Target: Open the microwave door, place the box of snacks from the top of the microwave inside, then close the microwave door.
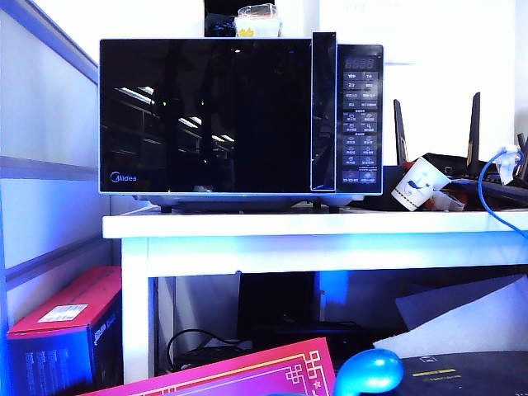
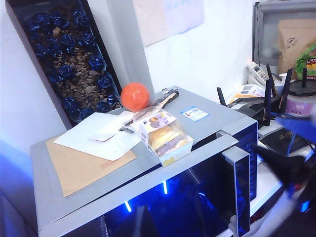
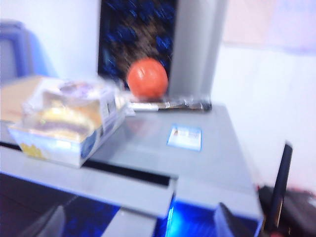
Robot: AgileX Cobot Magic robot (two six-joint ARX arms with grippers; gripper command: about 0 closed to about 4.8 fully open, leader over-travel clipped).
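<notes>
The left claw [image 2: 202, 229] shows only a dim fingertip [image 2: 137, 223] at the edge of its view, so I cannot tell how wide it stands. It holds nothing that I can see. Ahead of and below it, the box of snacks [image 2: 167, 139] sits on top of the microwave [image 2: 207, 121], near the front edge. The microwave door [image 1: 206, 115] looks shut.

The right claw [image 3: 140, 224] hovers with its jaws spread wide and empty. The box of snacks lies just ahead of it, with an orange ball [image 3: 147, 78] farther beyond.

The box looks light and flimsy. Its thin clear lid would likely buckle and slip, and the soft filling could crush. A gentle pinch across the firmer lower tray walls seems safest. The door is stiff, glossy glass, so the handle strip [image 1: 323, 111] looks like the place to pull.

Counted: one microwave, one door, one handle strip, one snack box, one orange ball and one dark box of blue roses [image 2: 69, 59]
</notes>
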